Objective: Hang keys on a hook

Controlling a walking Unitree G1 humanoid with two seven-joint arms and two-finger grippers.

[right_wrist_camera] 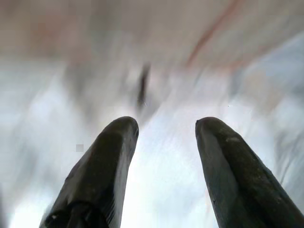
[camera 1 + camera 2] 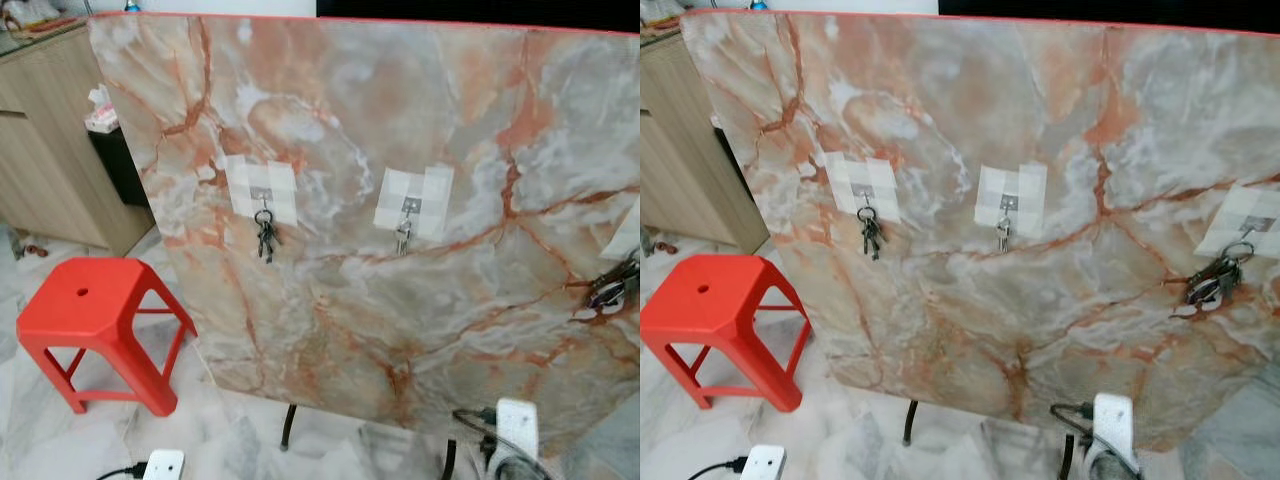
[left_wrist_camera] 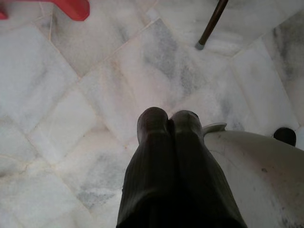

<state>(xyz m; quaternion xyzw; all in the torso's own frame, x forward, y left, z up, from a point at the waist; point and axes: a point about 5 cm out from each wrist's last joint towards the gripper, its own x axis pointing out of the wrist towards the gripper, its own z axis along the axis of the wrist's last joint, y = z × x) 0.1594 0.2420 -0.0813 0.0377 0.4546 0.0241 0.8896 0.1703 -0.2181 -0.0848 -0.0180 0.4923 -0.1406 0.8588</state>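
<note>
Near floor: power strip [image 2: 517,428] with cables at the board's foot on the right; a white plug block [image 2: 164,464] lower left.
Left gripper [image 3: 169,119]: fingers pressed together, empty, pointing down at the marble floor [image 3: 71,118]; the arm hangs idle.
Right gripper [image 1: 166,128]: fingers spread, nothing between them; its view is blurred, taking in floor and the board's lower edge.
Board [image 2: 400,150]: marble-patterned panel standing upright on thin dark legs [image 2: 288,425], facing the robot.
Hooks: three taped patches in a rough row, left hook [image 2: 262,194], middle hook [image 2: 409,205], right hook [image 2: 1255,225].
Keys: dark bunch [image 2: 265,236] hangs straight down from the left hook; a small pale key [image 2: 402,238] from the middle hook; a ringed bunch [image 2: 1212,281] on the right hook, lying slanted against the board.
Key relation: all keys hang on the board, well above and ahead of both grippers; neither gripper holds any, so the hanging looks done.
Nearer arm: right one for the right bunch, left one for the left bunch.
Room: stool [image 2: 85,310] just beside the board's left edge, cabinet [image 2: 50,130] behind it; these crowd the left side. Cables crowd the right foot.
</note>
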